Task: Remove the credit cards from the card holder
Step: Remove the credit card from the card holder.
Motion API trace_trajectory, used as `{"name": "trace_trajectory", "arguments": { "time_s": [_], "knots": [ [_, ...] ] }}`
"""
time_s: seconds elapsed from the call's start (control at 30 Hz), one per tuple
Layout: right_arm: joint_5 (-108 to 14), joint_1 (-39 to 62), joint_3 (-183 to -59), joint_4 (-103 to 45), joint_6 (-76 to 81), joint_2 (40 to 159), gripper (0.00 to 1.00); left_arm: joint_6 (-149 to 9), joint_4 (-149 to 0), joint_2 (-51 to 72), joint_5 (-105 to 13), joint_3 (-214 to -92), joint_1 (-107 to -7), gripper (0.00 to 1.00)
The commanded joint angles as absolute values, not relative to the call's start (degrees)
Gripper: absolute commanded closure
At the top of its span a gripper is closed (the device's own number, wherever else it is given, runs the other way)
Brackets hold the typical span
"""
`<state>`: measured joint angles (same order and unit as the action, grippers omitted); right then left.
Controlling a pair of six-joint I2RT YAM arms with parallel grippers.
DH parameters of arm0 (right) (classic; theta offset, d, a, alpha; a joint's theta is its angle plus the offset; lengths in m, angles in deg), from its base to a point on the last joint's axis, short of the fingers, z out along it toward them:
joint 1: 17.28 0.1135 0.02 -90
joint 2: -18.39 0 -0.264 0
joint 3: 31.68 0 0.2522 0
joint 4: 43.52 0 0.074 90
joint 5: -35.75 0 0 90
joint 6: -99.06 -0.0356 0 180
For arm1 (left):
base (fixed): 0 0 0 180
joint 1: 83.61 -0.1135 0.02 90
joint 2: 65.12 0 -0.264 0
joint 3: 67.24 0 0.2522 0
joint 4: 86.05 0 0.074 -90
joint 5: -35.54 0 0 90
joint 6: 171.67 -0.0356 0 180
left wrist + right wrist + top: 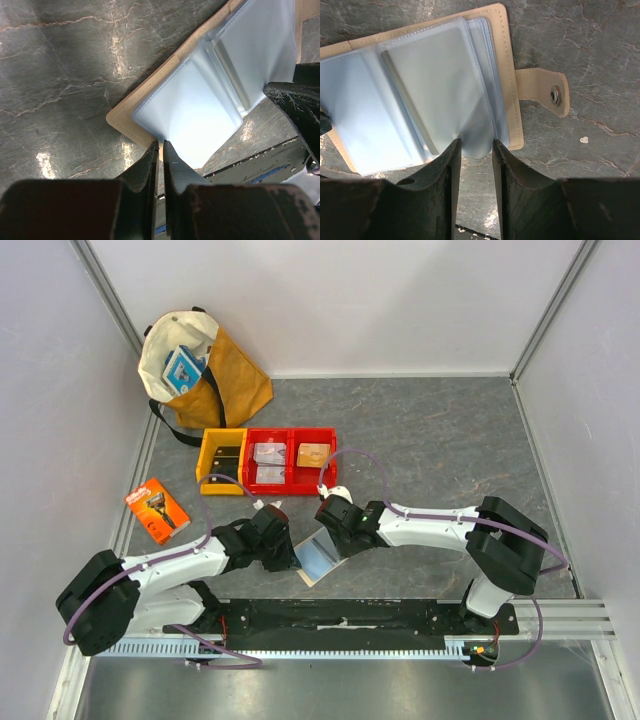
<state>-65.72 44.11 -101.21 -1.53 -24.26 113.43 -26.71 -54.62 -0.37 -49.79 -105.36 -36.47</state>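
Observation:
The beige-tan card holder lies open on the dark table between my two grippers, its pale blue-grey sleeves facing up and its snap tab sticking out to one side. My left gripper is shut on the holder's beige edge. My right gripper is open, its fingertips astride the lower edge of one bulging sleeve. A pale grey card-like shape shows inside that sleeve. The yellow and blue card is hidden.
Behind the holder stand a yellow bin and red bins, one holding a tan block. An orange razor package lies at the left. A tan bag sits at the back left. The black rail runs along the near edge.

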Motion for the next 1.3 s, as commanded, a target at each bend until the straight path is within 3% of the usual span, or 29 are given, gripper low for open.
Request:
{"name": "trace_trajectory", "arguments": {
  "time_s": [0.0,0.5,0.97,1.27],
  "knots": [
    [-66.0,44.3,-102.7,0.3,-23.1,112.2,0.62,-28.5,-53.7,-0.8,-50.4,-105.7,-35.9,0.87],
    [-65.6,45.7,-106.6,1.8,-21.0,112.6,0.64,-28.7,-53.7,-0.4,-50.4,-106.1,-35.7,0.88],
    [-60.3,47.6,-106.7,-3.4,-16.9,112.3,0.97,-28.2,-54.0,-1.7,-50.9,-105.5,-35.7,0.88],
    [-54.5,50.7,-105.5,-7.5,-12.2,113.1,1.00,-20.7,-53.1,-14.4,-57.0,-101.5,-35.7,0.89]
  ]
}}
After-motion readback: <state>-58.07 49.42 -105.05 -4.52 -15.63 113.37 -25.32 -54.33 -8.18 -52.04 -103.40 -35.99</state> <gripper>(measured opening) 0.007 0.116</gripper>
